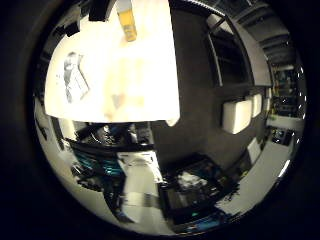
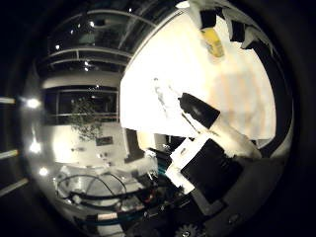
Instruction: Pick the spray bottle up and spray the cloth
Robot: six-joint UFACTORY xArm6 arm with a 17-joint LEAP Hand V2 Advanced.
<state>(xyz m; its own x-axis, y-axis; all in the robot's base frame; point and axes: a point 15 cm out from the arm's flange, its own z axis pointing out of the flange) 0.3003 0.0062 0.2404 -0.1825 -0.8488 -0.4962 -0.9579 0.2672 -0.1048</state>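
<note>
The spray bottle (image 1: 126,22), a small amber-yellow thing, stands on the white table (image 1: 130,80) near its far edge. It also shows in the thumb side view (image 2: 211,41), just beyond dark fingertips (image 2: 237,28). The cloth (image 1: 75,76), with a dark and white pattern, lies flat on the table away from the bottle. In the thumb side view the cloth (image 2: 161,95) is a small patch by the table's edge. My hand (image 2: 209,148) hovers well above the table. One finger (image 2: 200,111) reaches out straight, and the fingers hold nothing.
The table's edge (image 1: 120,118) drops to a dark floor. A white box (image 1: 237,112) stands on the floor beside it. Shelves and clutter (image 1: 190,185) lie below the table's near edge. Dark windows with ceiling lights (image 2: 79,99) fill the room side.
</note>
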